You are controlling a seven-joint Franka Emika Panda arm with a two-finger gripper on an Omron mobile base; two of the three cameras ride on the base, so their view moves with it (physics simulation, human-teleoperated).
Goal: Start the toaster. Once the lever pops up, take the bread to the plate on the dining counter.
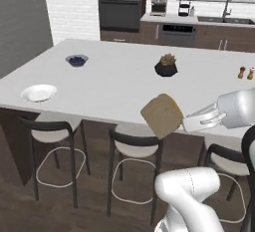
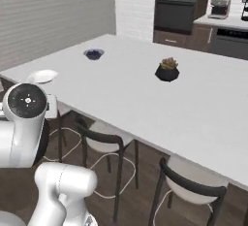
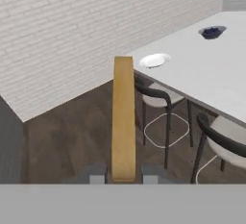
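Gripper: fingers clamping the bread edge-on, hanging off the dining counter near edge. Plate: sitting at counter's nine o'clock end, well apart from bread.

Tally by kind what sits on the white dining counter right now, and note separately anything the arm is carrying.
On the dining counter:
Plate: 1
Bowl of dark berries: 1
Potted plant: 1
Small shakers: 2
Total on the counter: 5
Carried: 1, the bread, held edge-on between the fingers of the gripper, off the counter's near edge above the stools.
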